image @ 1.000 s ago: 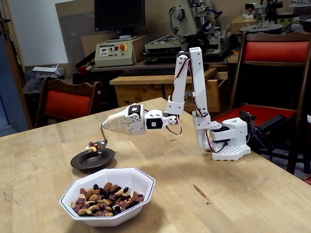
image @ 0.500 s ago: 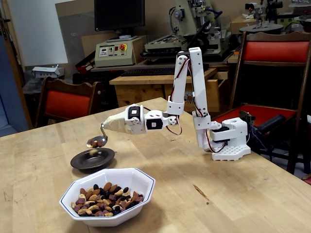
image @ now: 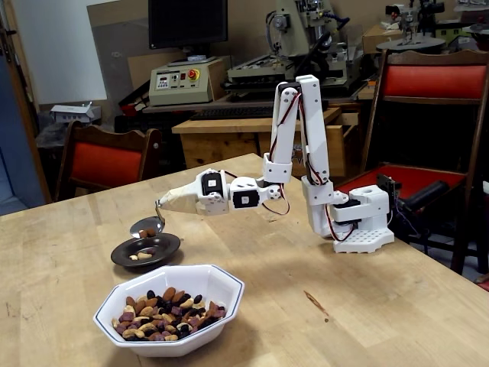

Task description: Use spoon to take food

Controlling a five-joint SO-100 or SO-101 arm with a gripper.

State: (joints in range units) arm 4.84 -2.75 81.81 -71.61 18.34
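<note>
gripping spoon [image: 150, 223] by taped end in fingers [image: 170, 201], bowl tipped over dark saucer [image: 145, 251] below; few food [image: 142, 254] pieces in saucer.

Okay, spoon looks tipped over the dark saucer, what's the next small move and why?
Probably keep tipping the shiny silver spoon over the dark saucer: its oval still holds a couple of brown nuts, a few nuts lie in the small dark saucer, and the white octagonal bowl holds plenty.
</note>
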